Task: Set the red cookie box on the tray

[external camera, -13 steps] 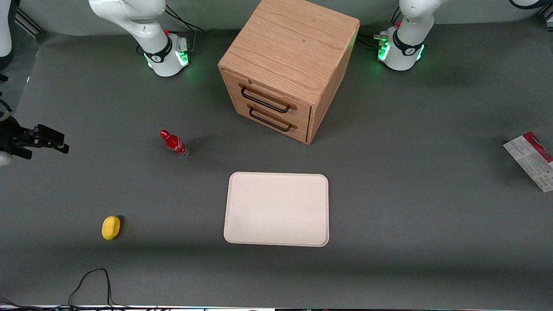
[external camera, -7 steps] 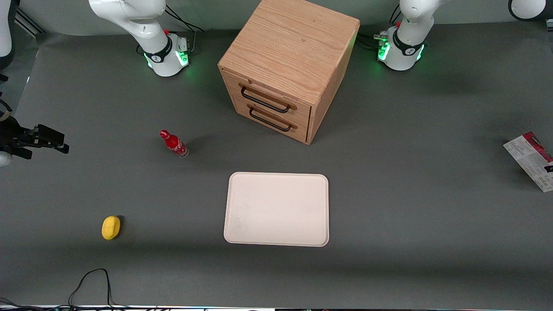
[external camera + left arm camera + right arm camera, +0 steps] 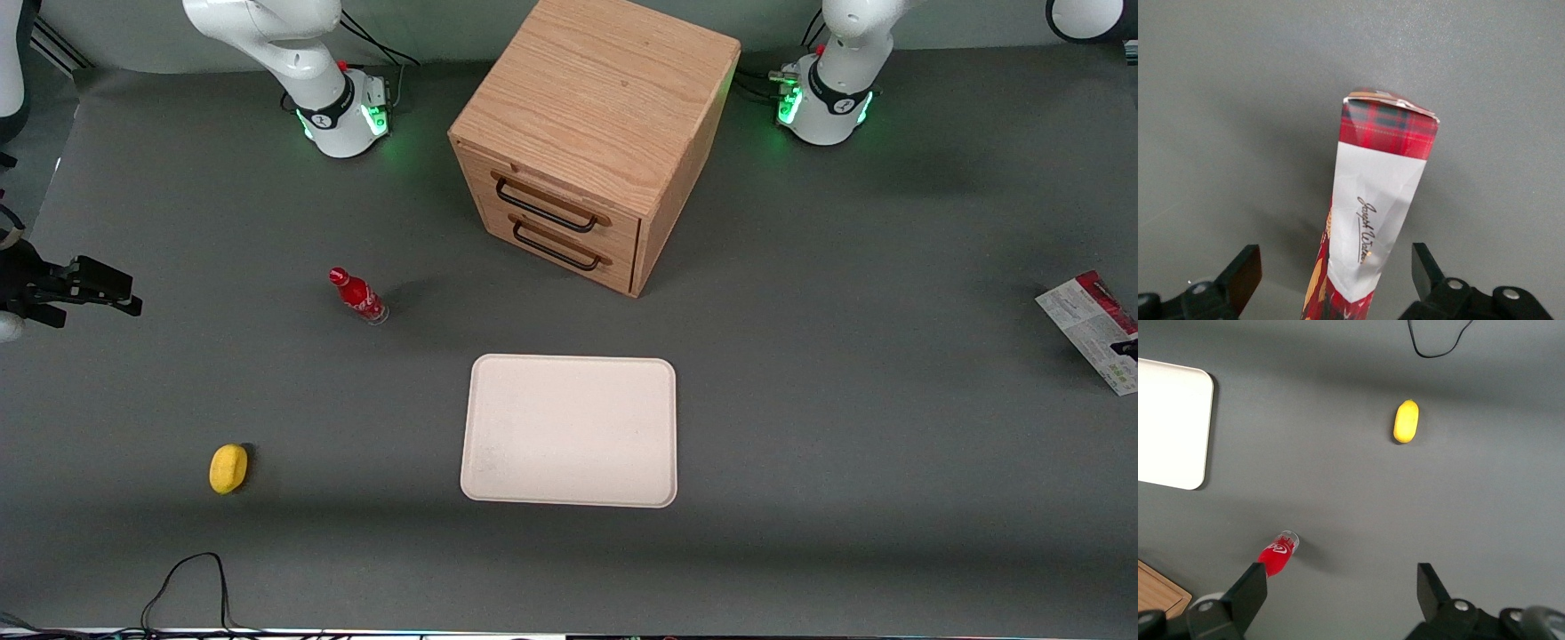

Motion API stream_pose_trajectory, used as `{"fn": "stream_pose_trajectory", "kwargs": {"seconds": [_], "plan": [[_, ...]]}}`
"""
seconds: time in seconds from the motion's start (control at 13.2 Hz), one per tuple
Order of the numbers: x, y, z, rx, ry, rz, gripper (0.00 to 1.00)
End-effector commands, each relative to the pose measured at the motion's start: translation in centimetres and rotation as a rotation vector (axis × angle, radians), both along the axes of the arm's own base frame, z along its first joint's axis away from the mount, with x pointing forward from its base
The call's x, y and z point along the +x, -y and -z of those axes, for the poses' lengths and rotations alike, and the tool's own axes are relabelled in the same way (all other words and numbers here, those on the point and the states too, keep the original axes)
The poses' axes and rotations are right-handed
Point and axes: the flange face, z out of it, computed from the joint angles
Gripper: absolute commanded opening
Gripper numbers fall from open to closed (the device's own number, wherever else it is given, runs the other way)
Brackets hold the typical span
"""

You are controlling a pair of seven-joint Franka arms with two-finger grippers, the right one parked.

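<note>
The red cookie box (image 3: 1086, 324) lies at the working arm's end of the table, whitish-grey printed face up with a dark red edge. In the left wrist view the box (image 3: 1381, 180) shows a red tartan end and a white band with script. My left gripper (image 3: 1336, 272) is open just above it. One black finger (image 3: 1245, 273) stands on each side of the box, with a gap on both sides. In the front view only a dark tip of the gripper (image 3: 1129, 348) shows over the box. The cream-white tray (image 3: 569, 431) lies empty mid-table, far from the box.
A wooden two-drawer cabinet (image 3: 591, 133) stands farther from the front camera than the tray. A small red bottle (image 3: 358, 296) and a yellow object (image 3: 228, 468) sit toward the parked arm's end. A black cable (image 3: 191, 569) lies near the front edge.
A dark tip of my left gripper has come into the front view over the cookie box. The box, tray and other things have not moved.
</note>
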Motion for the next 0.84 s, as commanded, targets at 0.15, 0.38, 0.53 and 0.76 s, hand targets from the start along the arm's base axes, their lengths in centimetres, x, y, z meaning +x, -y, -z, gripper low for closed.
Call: {"fn": "stream_pose_trajectory", "kwargs": {"seconds": [0.15, 0.38, 0.53, 0.76], "plan": [[-0.2, 0.2, 0.0, 0.001, 0.01, -0.016, 0.59], [-0.1, 0.1, -0.2, 0.003, 0.013, -0.016, 0.38], [0.0, 0.2, -0.3, 0.003, 0.014, -0.015, 0.32], [0.5, 0.6, -1.5, 0.004, 0.018, -0.012, 0.26]]}}
